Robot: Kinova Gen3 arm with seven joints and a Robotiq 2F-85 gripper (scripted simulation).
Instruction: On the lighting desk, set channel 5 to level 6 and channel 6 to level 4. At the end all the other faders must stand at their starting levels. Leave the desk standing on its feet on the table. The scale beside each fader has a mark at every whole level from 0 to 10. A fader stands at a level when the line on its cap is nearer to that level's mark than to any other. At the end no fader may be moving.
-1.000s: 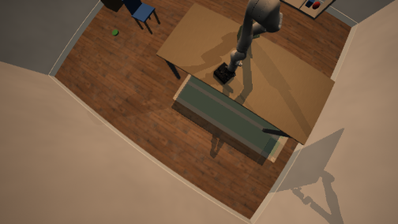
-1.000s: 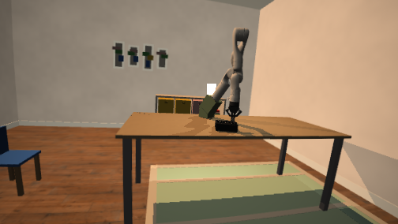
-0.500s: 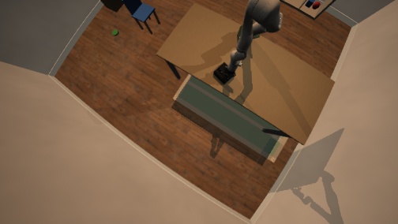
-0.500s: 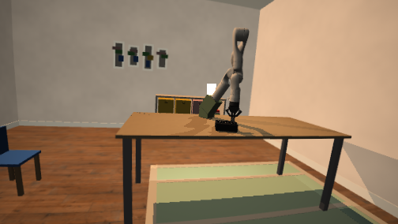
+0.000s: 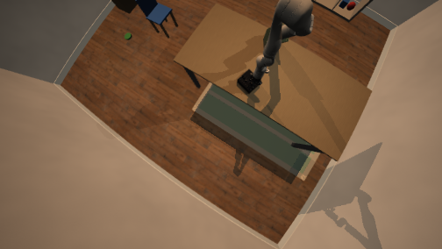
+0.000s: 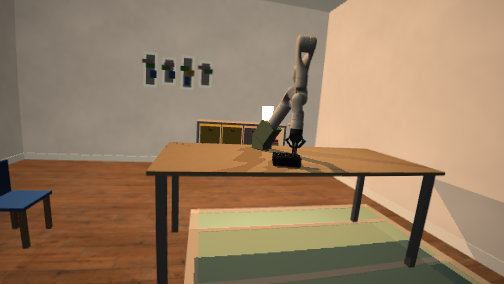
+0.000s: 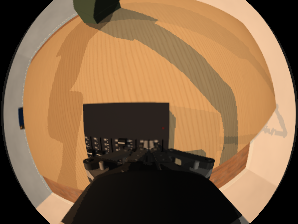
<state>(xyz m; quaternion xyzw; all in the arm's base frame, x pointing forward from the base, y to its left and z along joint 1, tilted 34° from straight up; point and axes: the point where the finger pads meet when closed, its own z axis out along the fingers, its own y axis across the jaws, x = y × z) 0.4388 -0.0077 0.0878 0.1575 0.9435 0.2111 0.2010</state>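
Note:
The lighting desk [image 7: 127, 127] is a small black box standing on the wooden table; it also shows in the top view [image 5: 248, 83] and the exterior view [image 6: 286, 160]. A row of small fader caps [image 7: 123, 144] runs along its near edge in the wrist view; the levels are too small to read. My gripper [image 7: 148, 146] is shut, fingertips together, right down at the fader row near its right part. It stands straight over the desk in the exterior view [image 6: 295, 145]. Whether the tips touch a cap I cannot tell.
The table's near edge lies close to the desk [image 5: 228, 94]. An olive-green block [image 6: 263, 136] stands on the table behind the desk. A green rug [image 6: 320, 250] lies on the floor, and a blue chair [image 6: 22, 200] stands at the left.

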